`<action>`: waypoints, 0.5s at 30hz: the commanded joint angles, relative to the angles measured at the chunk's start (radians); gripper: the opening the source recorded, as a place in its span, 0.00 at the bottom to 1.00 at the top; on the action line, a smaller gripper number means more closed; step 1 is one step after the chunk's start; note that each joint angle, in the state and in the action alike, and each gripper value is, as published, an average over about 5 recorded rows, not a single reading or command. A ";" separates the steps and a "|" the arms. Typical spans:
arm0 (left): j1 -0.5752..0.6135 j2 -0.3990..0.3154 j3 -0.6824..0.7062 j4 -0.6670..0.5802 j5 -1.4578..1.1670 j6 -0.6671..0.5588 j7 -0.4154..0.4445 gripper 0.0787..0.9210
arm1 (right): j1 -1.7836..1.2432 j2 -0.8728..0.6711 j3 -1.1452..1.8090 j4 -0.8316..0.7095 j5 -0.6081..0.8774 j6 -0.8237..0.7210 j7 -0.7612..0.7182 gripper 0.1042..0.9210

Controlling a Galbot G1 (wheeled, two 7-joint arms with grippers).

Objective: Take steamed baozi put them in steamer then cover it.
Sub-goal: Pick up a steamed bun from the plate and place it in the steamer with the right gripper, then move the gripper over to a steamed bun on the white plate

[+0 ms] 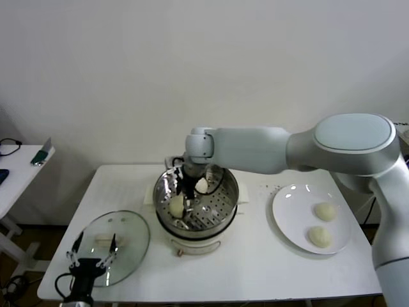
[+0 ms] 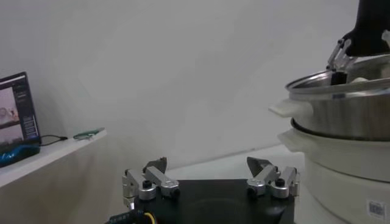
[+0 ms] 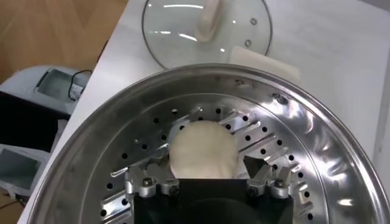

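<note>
Nearest the head camera, the left end effector waits well above the front edge of the table, its fingers spread wide and holding nothing, just beside the glass lid that lies flat there. That parking spot looks chosen so the lid can be picked up once the buns are in.

Over the steamer, the right end effector reaches down inside the steel basket. In the right wrist view its fingers stand apart on either side of a baozi resting on the perforated floor; whether the pads touch the dough cannot be told, but the bun appears to sit on the basket rather than hang in a grip. A second baozi lies toward the far side of the basket.

Two more baozi remain on the white plate to the right, well apart from the steamer, so I judge the loading about half done and covering must wait.
</note>
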 commanded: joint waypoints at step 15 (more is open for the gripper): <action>0.004 0.010 -0.006 0.009 -0.013 -0.033 0.015 0.88 | 0.288 -0.600 -0.046 0.345 -0.239 0.123 -0.165 0.88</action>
